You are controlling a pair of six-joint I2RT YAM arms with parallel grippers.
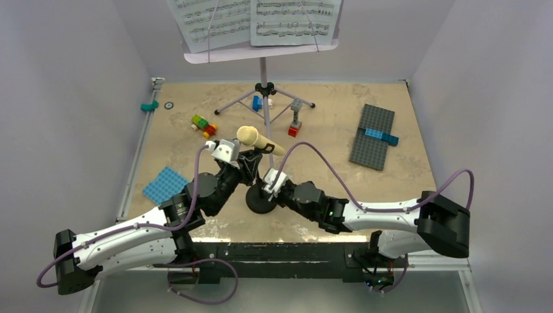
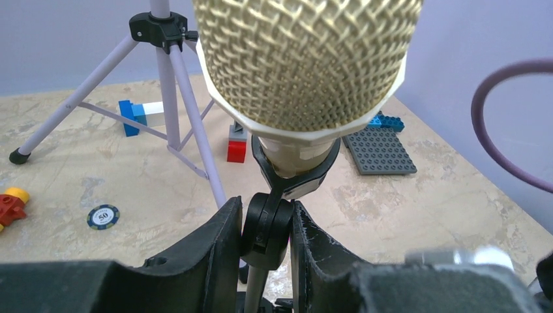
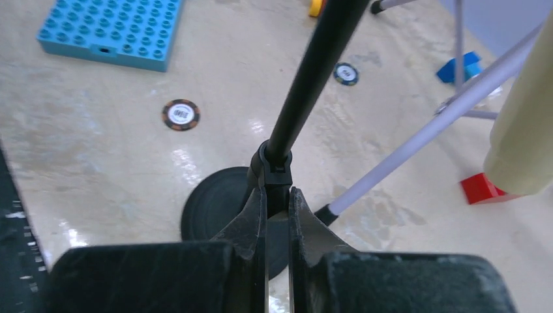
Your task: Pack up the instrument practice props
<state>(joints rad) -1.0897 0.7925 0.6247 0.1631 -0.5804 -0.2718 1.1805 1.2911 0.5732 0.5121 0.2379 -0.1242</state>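
Left gripper [image 1: 251, 164] and right gripper [image 1: 262, 193] both meet on the one black mic stand [image 1: 261, 203] near the front edge of the table [image 1: 391, 189] in the overhead view. Its single cream microphone [image 1: 257, 139] is clipped on top. Behind it stands one lilac music stand [image 1: 261, 53] carrying two sheet-music pages [image 1: 293, 19]. From the left wrist, that gripper's fingers [image 2: 215, 241] pinch the swivel joint [image 2: 266, 225] under the clip. From the right wrist, the fingers [image 3: 251, 222] are closed at the black collar partway up the pole. The step in hand looks like taking down the mic stand. The next move probably calls for the right gripper to let go and grip the stand again while the left holds on.
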